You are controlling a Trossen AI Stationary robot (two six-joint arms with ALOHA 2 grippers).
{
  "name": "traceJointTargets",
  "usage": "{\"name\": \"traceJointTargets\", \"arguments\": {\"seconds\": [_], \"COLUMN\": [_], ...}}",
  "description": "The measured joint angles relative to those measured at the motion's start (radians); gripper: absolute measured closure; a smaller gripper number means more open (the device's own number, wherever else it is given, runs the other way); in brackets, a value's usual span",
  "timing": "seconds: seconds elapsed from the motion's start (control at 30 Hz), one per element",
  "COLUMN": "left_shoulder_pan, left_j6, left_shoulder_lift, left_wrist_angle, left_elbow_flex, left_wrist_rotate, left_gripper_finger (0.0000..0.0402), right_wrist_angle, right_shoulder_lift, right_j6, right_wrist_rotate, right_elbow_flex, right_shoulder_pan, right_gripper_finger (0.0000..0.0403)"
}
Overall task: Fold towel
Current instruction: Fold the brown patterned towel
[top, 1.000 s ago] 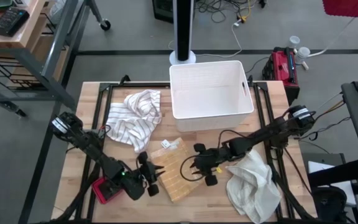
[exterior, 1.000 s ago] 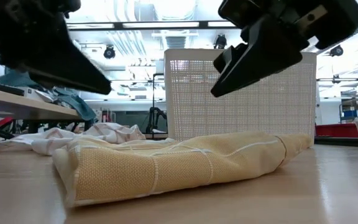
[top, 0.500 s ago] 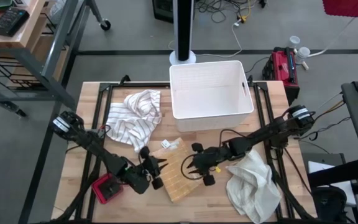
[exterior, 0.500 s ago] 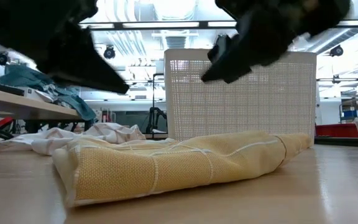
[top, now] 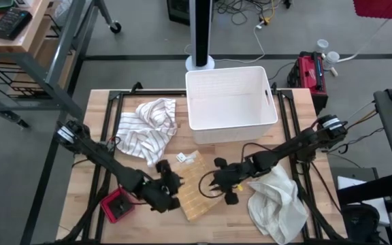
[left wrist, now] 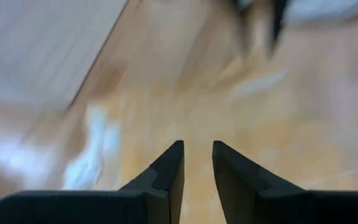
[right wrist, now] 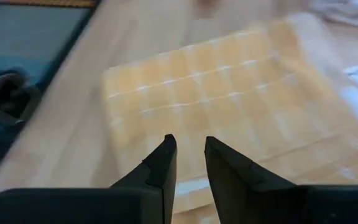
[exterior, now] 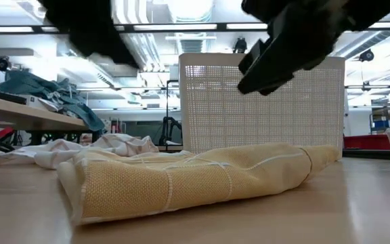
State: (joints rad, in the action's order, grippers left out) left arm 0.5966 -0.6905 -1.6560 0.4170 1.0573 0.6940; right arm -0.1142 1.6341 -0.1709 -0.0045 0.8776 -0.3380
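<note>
The yellow towel (top: 197,192) lies folded and flat on the wooden table (top: 101,170), near its front edge; it also shows in the low view (exterior: 195,179) and under my right fingers (right wrist: 229,93). My left gripper (top: 175,184) hovers over the towel's left edge, its fingers (left wrist: 197,152) a narrow gap apart with nothing between them. My right gripper (top: 210,184) hovers over the towel's right side, also narrowly open (right wrist: 188,146) and empty. In the low view both grippers hang clear above the towel, left (exterior: 93,27) and right (exterior: 296,41).
A white basket (top: 231,102) stands at the table's far middle. A striped cloth (top: 148,126) lies crumpled at the far left, a white cloth (top: 278,201) at the near right. A red object (top: 118,206) sits at the near left and a small white tag (top: 186,157) beyond the towel.
My left gripper has risen and moved toward the table's right edge, from beside the towel's left edge to above it; in the low view it has lifted almost out of the picture. The towel has stayed as it lay.
</note>
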Motion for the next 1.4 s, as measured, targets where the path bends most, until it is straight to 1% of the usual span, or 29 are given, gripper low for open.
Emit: {"name": "traceJointTargets", "arguments": {"seconds": [0.07,0.13,0.2,0.37,0.6,0.67,0.7,0.77,0.87,0.93,1.0,1.1,1.13,1.27,1.33,1.4], "left_shoulder_pan": [-0.007,-0.021,-0.029,-0.029,-0.030,-0.048,-0.060,-0.087,-0.139,-0.176,-0.214,-0.255,-0.266,-0.295,-0.297,-0.296], "left_j6": [-0.048,-0.064,-0.106,-0.188,-0.159,-0.160,-0.160,-0.157,-0.137,-0.123,-0.089,-0.027,-0.013,0.002,-0.020,-0.069], "left_shoulder_lift": [-0.017,-0.019,-0.019,-0.017,-0.011,-0.002,0.005,0.024,0.068,0.100,0.138,0.200,0.221,0.307,0.349,0.389], "left_wrist_angle": [0.011,-0.031,-0.034,-0.040,-0.039,-0.008,0.010,0.076,0.197,0.297,0.346,0.343,0.330,0.245,0.216,0.202], "left_elbow_flex": [-0.046,-0.083,-0.113,-0.130,-0.116,-0.109,-0.105,-0.102,-0.104,-0.114,-0.133,-0.182,-0.201,-0.293,-0.327,-0.347], "left_wrist_rotate": [-0.001,-0.020,-0.049,-0.086,-0.084,-0.076,-0.075,-0.106,-0.207,-0.229,-0.228,-0.180,-0.166,-0.146,-0.154,-0.176], "left_gripper_finger": [0.0326,0.0326,0.0326,0.0326,0.0326,0.0326,0.0326,0.0326,0.0326,0.0326,0.0326,0.0326,0.0326,0.0326,0.0326,0.0326], "right_wrist_angle": [-0.017,-0.025,-0.030,-0.033,-0.104,-0.154,-0.166,-0.120,0.035,0.107,0.142,0.128,0.128,0.135,0.146,0.196], "right_shoulder_lift": [0.008,0.008,0.006,0.006,0.006,0.007,0.007,0.006,0.005,0.005,0.005,0.005,0.004,-0.001,-0.008,-0.023], "right_j6": [-0.028,-0.081,-0.118,-0.099,-0.075,-0.037,0.008,0.045,0.027,0.015,0.029,0.069,0.077,0.099,0.113,0.129], "right_wrist_rotate": [0.028,0.032,0.030,0.031,0.032,0.033,0.041,0.089,0.211,0.254,0.226,0.115,0.094,0.084,0.089,0.083], "right_elbow_flex": [0.001,0.000,0.001,0.001,0.000,0.001,0.003,0.016,0.034,0.036,0.036,0.036,0.036,0.037,0.055,0.082], "right_shoulder_pan": [0.004,0.006,0.005,0.004,0.004,0.005,0.009,0.016,0.049,0.085,0.127,0.169,0.177,0.201,0.204,0.201], "right_gripper_finger": [0.0327,0.0329,0.0332,0.0338,0.0346,0.0346,0.0345,0.0343,0.0342,0.0346,0.0351,0.0356,0.0358,0.0359,0.0357,0.0354]}}
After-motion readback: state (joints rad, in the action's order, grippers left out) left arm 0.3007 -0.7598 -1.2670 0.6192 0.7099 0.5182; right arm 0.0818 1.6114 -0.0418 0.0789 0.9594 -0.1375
